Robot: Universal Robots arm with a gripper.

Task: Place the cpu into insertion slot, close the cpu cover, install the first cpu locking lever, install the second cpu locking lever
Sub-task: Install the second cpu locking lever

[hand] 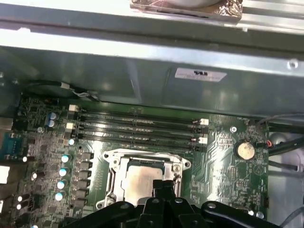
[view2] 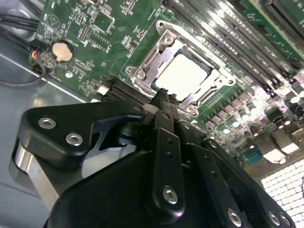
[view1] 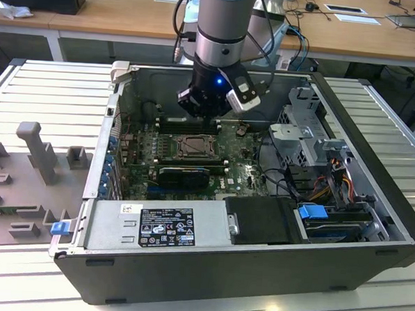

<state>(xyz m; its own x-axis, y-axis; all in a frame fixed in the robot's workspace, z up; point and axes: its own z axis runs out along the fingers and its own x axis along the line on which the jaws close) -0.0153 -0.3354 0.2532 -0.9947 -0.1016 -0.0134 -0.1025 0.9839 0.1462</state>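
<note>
Black gripper [view2: 163, 97] above pale silver cpu [view2: 183, 76], cover closed.

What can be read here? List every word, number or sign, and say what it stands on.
No text is clear enough to quote.
Black label on the power supply housing, exterior view: print too small to read.
White sticker beside it: too small to read.
White label on the case wall, first wrist view: blurred, unreadable.
White markings on the green board, second wrist view: too small to read.
</note>
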